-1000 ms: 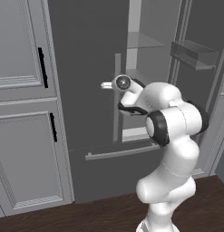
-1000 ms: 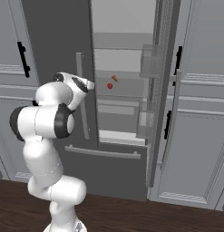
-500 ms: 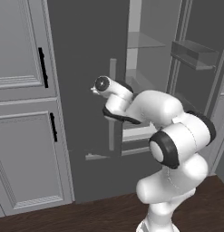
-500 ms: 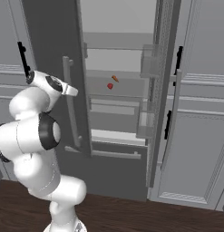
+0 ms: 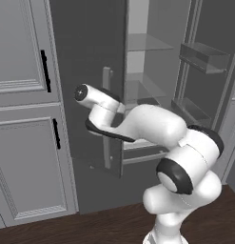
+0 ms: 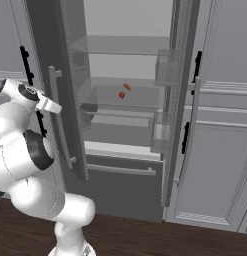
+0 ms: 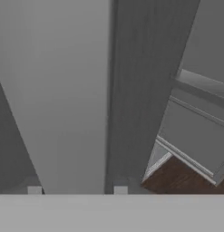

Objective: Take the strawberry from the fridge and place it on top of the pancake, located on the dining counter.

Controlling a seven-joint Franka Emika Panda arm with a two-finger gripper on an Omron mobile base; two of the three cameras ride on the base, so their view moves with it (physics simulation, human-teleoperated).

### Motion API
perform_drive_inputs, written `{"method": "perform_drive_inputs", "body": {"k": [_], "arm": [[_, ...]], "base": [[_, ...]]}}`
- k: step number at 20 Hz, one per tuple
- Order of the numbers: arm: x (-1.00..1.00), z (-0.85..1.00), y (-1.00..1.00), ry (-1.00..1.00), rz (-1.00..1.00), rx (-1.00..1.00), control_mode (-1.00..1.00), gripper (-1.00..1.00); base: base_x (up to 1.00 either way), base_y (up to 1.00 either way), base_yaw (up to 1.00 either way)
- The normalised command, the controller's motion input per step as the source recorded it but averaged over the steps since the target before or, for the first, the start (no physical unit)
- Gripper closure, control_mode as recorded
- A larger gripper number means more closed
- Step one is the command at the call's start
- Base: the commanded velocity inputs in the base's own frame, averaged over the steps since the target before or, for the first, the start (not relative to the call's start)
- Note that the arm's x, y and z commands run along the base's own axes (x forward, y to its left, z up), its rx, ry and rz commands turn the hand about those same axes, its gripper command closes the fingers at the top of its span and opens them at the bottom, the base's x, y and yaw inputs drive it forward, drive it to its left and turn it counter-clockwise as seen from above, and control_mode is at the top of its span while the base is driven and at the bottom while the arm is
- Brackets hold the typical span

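Left base view: arm folded low and reaching left across the fridge (image 5: 90, 57), wrist beside the left door handle (image 5: 107, 119); door swung wider than a second ago.

Right base view: strawberry (image 6: 122, 95) on glass shelf (image 6: 140, 97), orange item (image 6: 127, 86) just behind.

Hand view: pincer (image 7: 77, 190) fingertips (image 7: 34, 190) apart, narrow, holding nothing. No legible writing.

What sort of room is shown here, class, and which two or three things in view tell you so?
Most likely a home kitchen. A tall dark-grey fridge stands open, with glass shelves holding a small red strawberry. Paneled light-grey cabinets flank it, above a dark wood floor.
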Motion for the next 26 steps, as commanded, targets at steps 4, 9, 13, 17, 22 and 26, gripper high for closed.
{"method": "perform_drive_inputs", "body": {"k": [4,9,13,17,22,26], "arm": [[-0.15,-0.02,0.20,-0.05,-0.01,0.00,-1.00,1.00],[-0.26,-0.03,0.33,-0.02,0.00,0.00,-1.00,-1.00],[-0.27,0.00,0.10,-0.08,0.05,0.00,-1.00,-1.00],[-0.40,0.07,0.07,-0.30,0.11,0.00,-1.00,-1.00],[-0.67,0.23,0.00,-0.14,0.05,0.00,-1.00,-1.00],[-0.62,0.26,-0.48,0.00,0.03,0.22,-1.00,-1.00]], "base": [[0.00,0.00,0.00],[0.00,0.00,0.00],[0.00,0.00,0.00],[0.00,0.00,0.00],[0.00,0.00,0.00],[0.00,0.00,0.00]]}}
